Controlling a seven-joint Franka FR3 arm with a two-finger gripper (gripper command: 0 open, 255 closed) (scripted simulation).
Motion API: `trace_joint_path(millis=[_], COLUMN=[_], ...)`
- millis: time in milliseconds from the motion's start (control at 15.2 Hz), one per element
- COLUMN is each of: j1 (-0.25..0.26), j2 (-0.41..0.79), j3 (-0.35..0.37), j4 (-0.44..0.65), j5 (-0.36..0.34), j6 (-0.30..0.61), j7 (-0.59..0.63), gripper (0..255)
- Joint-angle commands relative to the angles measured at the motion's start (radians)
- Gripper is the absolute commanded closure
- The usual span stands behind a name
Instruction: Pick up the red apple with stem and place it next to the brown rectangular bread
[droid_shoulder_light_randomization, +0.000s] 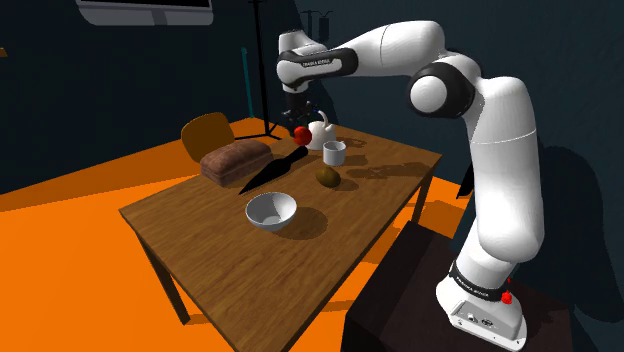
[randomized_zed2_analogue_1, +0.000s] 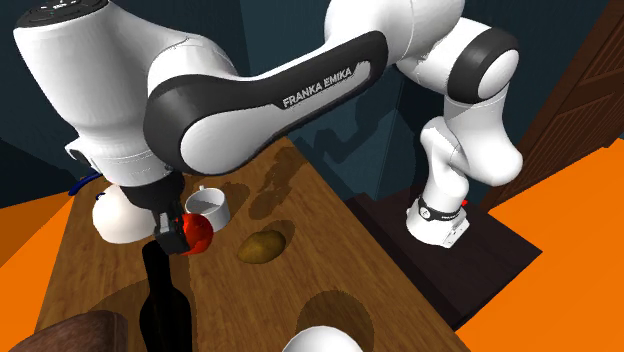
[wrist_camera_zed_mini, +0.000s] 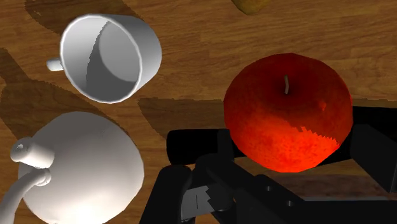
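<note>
The gripper (droid_shoulder_light_randomization: 301, 128) is closed on the red apple (wrist_camera_zed_mini: 287, 111) and holds it above the table (droid_shoulder_light_randomization: 220, 250), near the white mug (wrist_camera_zed_mini: 108, 57) and the teapot (wrist_camera_zed_mini: 76, 165). The bread (droid_shoulder_light_randomization: 236, 160) lies further to the shoulder view's left, past a dark bottle (droid_shoulder_light_randomization: 272, 170).
</note>
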Motion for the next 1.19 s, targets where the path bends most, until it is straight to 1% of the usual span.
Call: trace_joint_path(millis=[0,528,1122], j1=[0.000,0.000,0.000], j2=[-0.001,0.007,0.034], j3=[0.000,0.000,0.001], j4=[-0.028,-0.122,-0.203], j5=[-0.001,-0.003,-0.005], j6=[0.027,0.129,0.237], j7=[0.002,0.012,0.023], gripper=[255,255,255])
